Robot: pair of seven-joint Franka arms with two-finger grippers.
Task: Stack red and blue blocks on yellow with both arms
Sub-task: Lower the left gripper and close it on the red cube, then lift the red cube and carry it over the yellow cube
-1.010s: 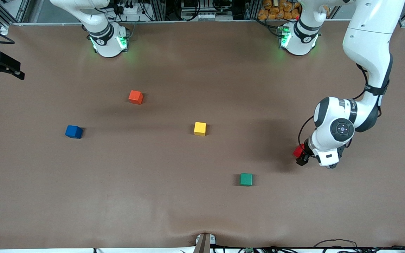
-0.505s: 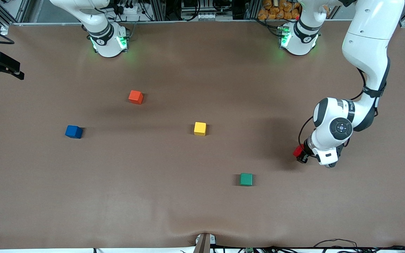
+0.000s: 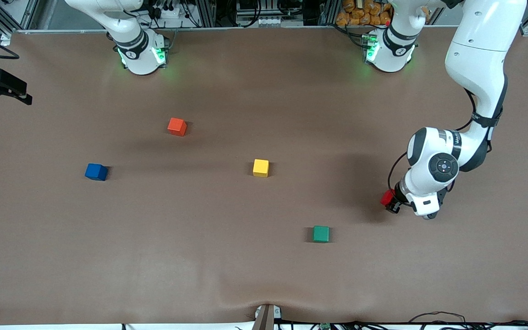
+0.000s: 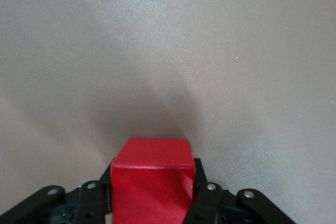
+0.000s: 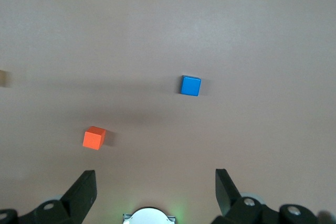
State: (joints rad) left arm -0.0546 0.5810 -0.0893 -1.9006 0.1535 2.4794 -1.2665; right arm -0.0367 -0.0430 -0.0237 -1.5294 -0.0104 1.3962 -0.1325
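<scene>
My left gripper [image 3: 390, 203] is shut on the red block [image 3: 387, 197], low over the table toward the left arm's end. In the left wrist view the red block [image 4: 151, 166] sits between the black fingers [image 4: 202, 192] of the left gripper [image 4: 152, 184]. I cannot tell whether the block touches the table. The yellow cube [image 3: 261, 167] stands alone mid-table. The blue block [image 3: 96, 172] lies toward the right arm's end and also shows in the right wrist view [image 5: 190, 85]. My right gripper [image 5: 155, 179] is open and empty, high above its own base, at the left edge of the front view.
An orange-red cube [image 3: 177, 126] lies farther from the front camera than the blue block and shows in the right wrist view [image 5: 94, 138]. A green cube [image 3: 321, 233] lies nearer the camera, between the yellow cube and the left gripper. My black right gripper juts in at the table's edge.
The left gripper's fingers have shut on the red block, and the left wrist has shifted slightly. The right arm and the other cubes have not moved.
</scene>
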